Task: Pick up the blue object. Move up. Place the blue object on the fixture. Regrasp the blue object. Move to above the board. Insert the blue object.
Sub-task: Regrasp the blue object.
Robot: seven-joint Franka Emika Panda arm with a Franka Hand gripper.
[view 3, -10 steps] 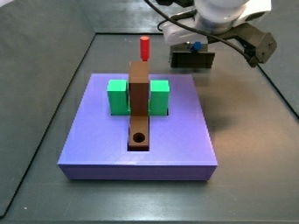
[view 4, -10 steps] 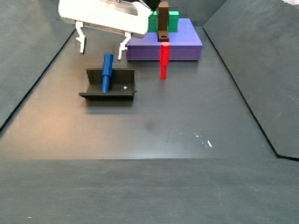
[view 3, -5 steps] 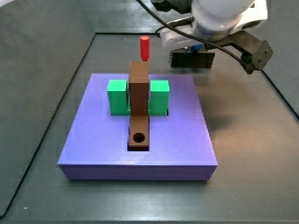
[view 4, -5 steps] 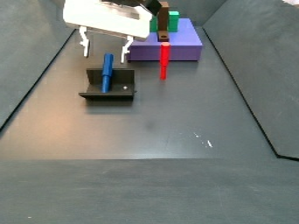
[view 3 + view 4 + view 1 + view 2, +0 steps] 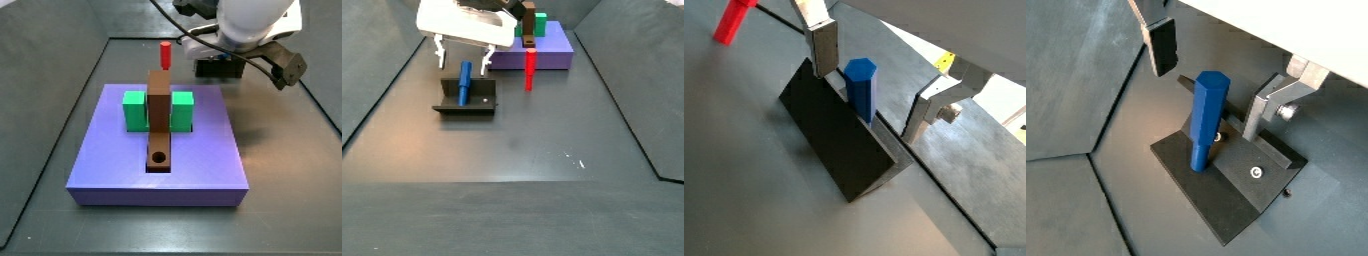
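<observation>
The blue object (image 5: 465,82) stands leaning in the notch of the fixture (image 5: 466,104), a dark block on the floor. In both wrist views the blue object (image 5: 861,85) (image 5: 1207,122) rises between the two fingers (image 5: 824,50) (image 5: 1275,100) with a gap on each side. My gripper (image 5: 462,56) hangs open just above the fixture, straddling the peg's top without touching it. In a side view the gripper (image 5: 245,55) covers the blue object, and the fixture (image 5: 221,69) shows beneath it. The board (image 5: 160,150) lies apart, nearer the camera.
On the board stand a green block (image 5: 135,110) and a brown bar (image 5: 160,120) with a round hole near its end. A red peg (image 5: 529,68) stands upright between fixture and board. Dark walls border the floor.
The open gripper has shifted slightly over the fixture. The blue object has stayed in the notch.
</observation>
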